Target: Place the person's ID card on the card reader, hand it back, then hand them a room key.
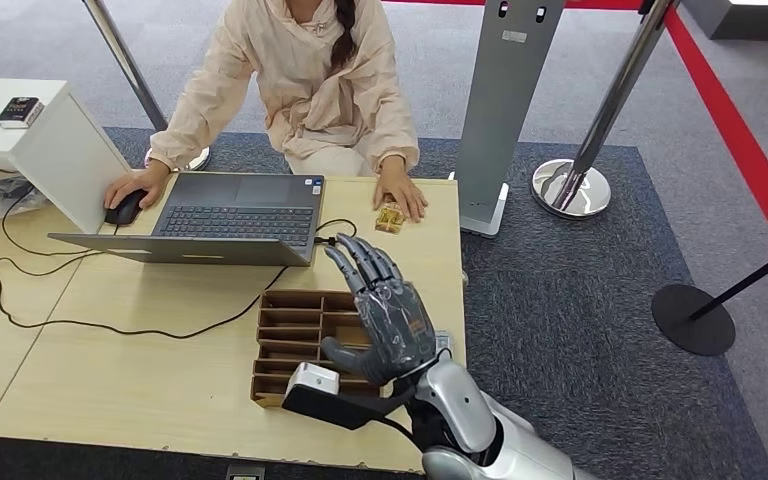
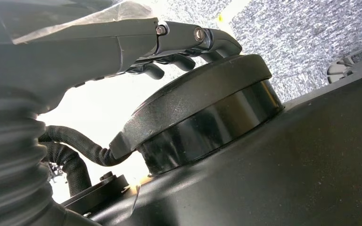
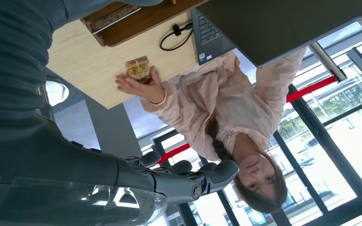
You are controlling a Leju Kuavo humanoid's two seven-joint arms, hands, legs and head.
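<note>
Wooden desk (image 1: pixel 160 380) carries a laptop (image 1: pixel 230 215); a small gold-coloured package lies under the person's hand (image 1: pixel 400 195), while the right hand (image 1: pixel 385 310) hovers empty, fingers extended.

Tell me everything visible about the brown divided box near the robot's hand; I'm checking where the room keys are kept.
The brown divided box looks like cardboard or thin wood, open-topped, split by slats into narrow slots. It lies flat on the pale wooden table, near its front right corner, just in front of the laptop. The right hand, fingers spread, is above its right side, hiding that part. Contents cannot be made out.
</note>
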